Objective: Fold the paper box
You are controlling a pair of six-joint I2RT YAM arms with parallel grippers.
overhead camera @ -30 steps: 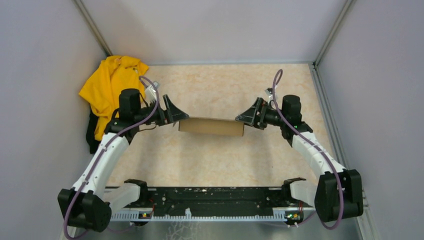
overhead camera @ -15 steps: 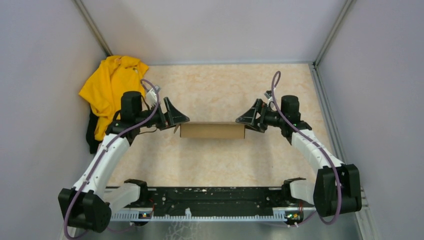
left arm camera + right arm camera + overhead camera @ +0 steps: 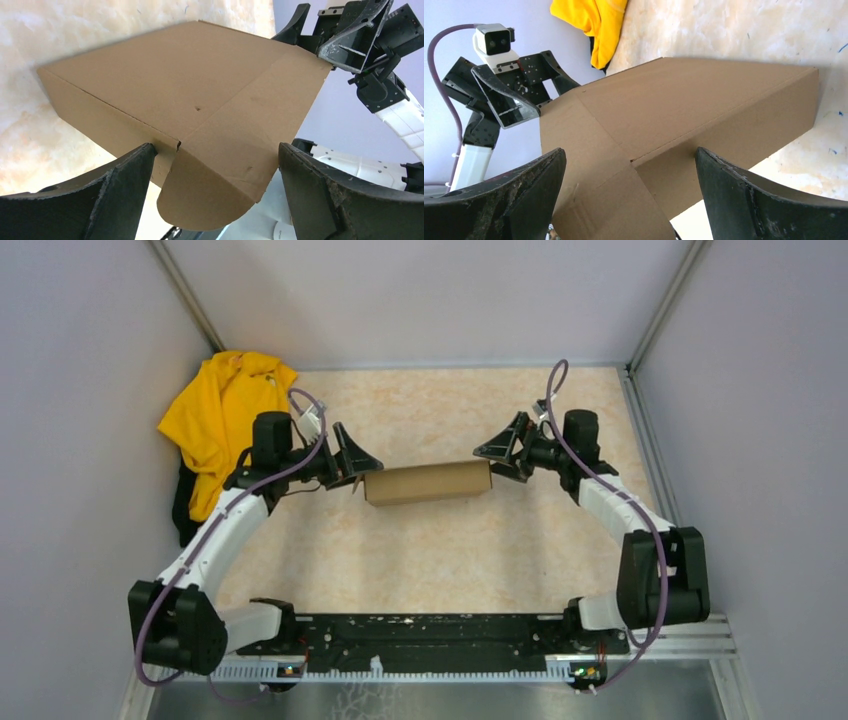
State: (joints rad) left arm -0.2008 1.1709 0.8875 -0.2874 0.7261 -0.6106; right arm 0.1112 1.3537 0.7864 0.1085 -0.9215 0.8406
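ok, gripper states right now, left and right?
Left gripper: open wide, one end of the paper box between its fingers; firm grip cannot be told.
Right gripper: open wide, the box's other end between its fingers; same.

Nothing legible — no text, label or number; the paper box (image 3: 428,482) bears none

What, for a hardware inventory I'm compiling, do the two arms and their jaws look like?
Both the left arm and the right arm have white link shells with bulky black joint housings. A purple cable loops along each. The jaws are broad, black, curved wedges with scuffed, worn edges. A small white-and-grey camera sits on the left wrist.
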